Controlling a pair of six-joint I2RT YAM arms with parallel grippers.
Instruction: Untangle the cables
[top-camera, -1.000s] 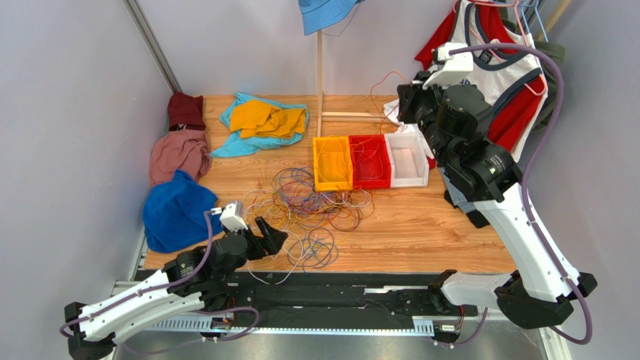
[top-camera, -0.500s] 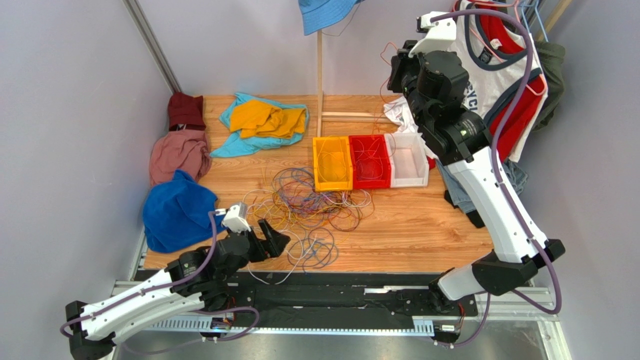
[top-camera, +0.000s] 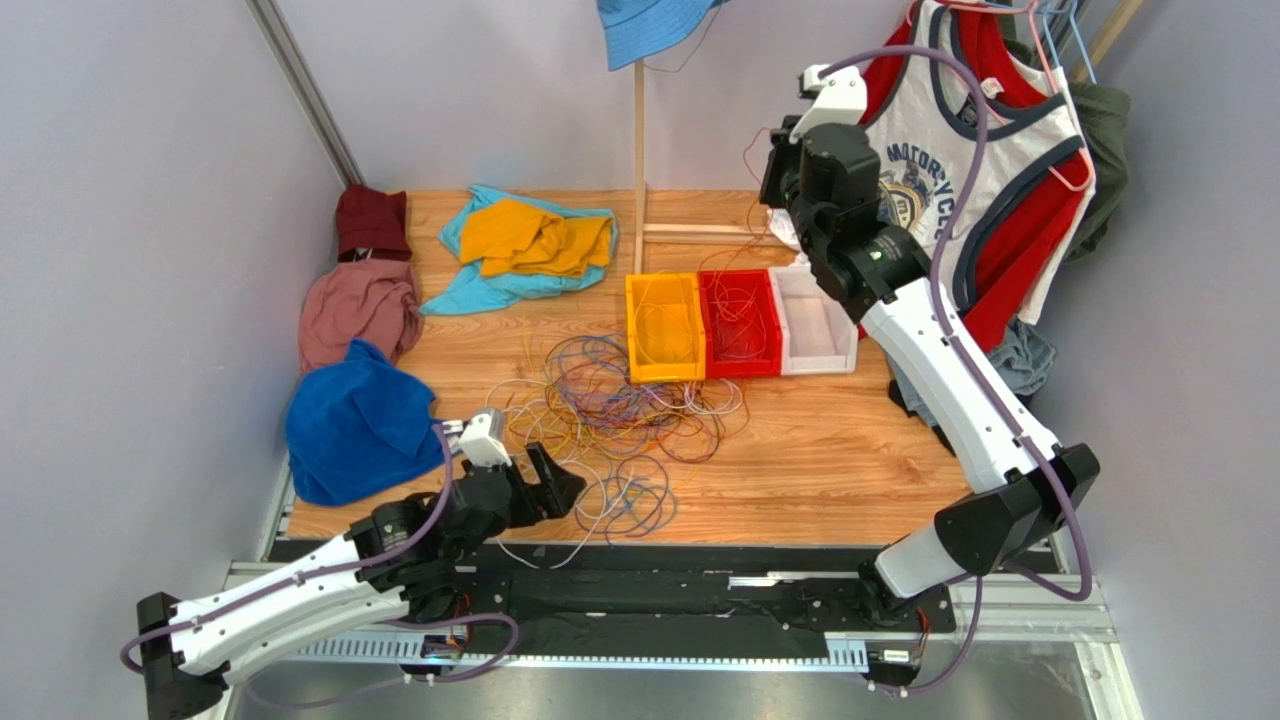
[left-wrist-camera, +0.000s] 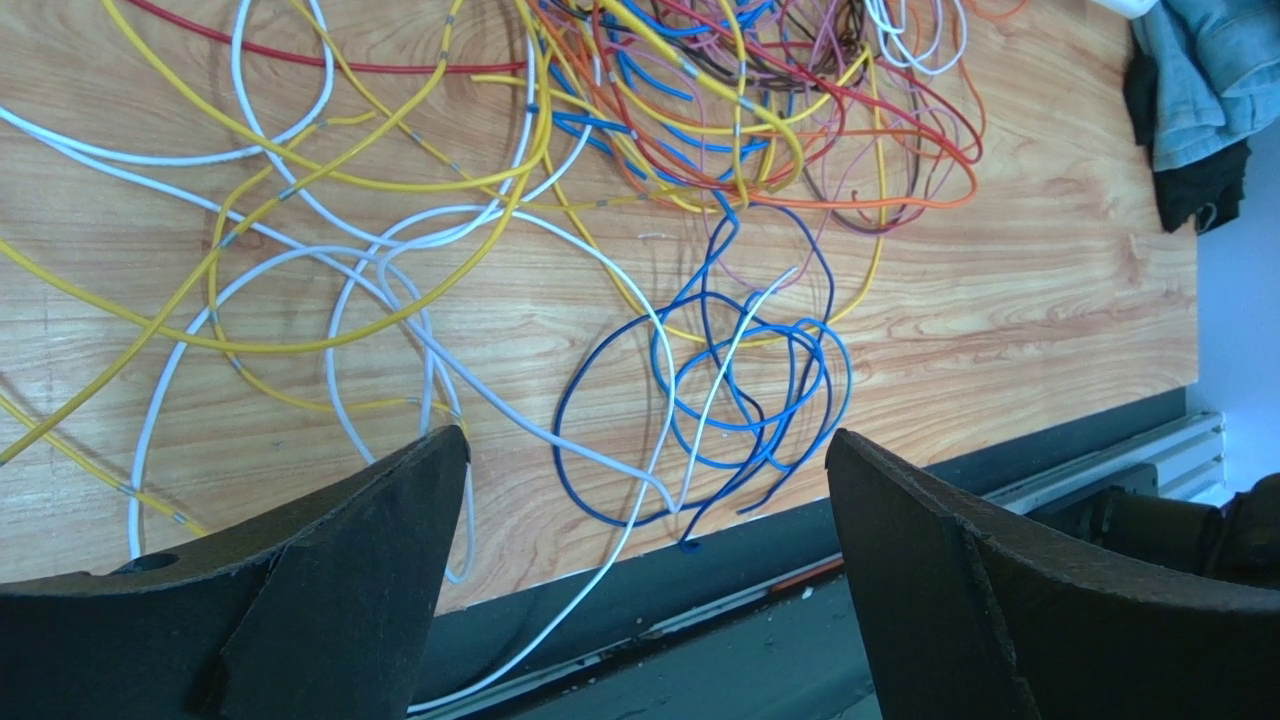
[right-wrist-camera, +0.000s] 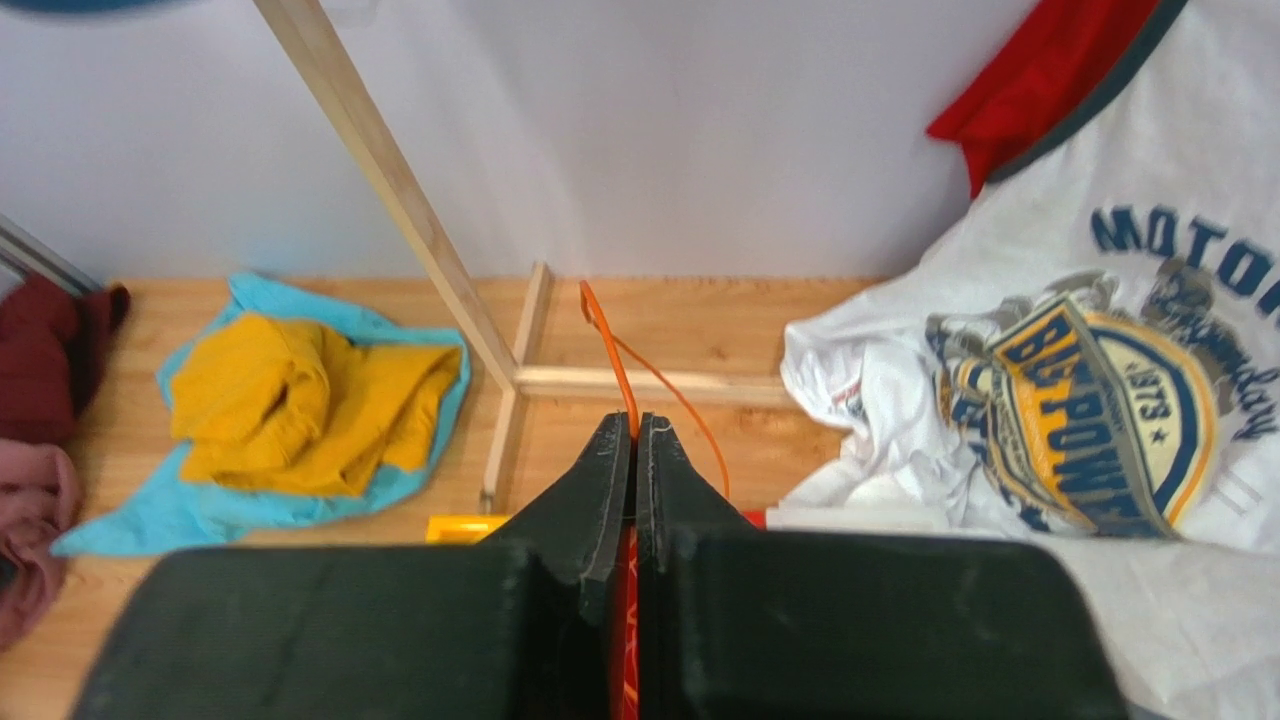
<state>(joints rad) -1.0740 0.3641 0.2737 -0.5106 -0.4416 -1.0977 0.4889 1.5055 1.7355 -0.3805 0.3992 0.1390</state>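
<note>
Two arms, two very different postures. Up high over the back of the table (top-camera: 842, 450), the right gripper (top-camera: 777, 150) has its jaws pressed together on a single orange cable (right-wrist-camera: 604, 338). In the wrist view that wire pokes out just above the closed fingertips and curves down toward the wood beside the post (right-wrist-camera: 394, 188). Down at the near edge, the left gripper (left-wrist-camera: 639, 585) sits low with its jaws spread wide and nothing between them.

And the cables (top-camera: 624, 408)? Most of them lie in one big tangle mid-table, just in front of the yellow bin (top-camera: 637, 333) and the red bin (top-camera: 739, 360), with a few strands draped inside both. The white bin (top-camera: 819, 357) stands touching the red one on its right. From the left wrist you get the close look: blue loops (left-wrist-camera: 721, 398) lie just ahead of the open fingers, crossed by white and yellow strands, while the thicker knot of orange, red, yellow and blue sits farther out (too snarled to trace any one wire). Clothes (top-camera: 358, 428) are heaped along the table's left side and back.
</note>
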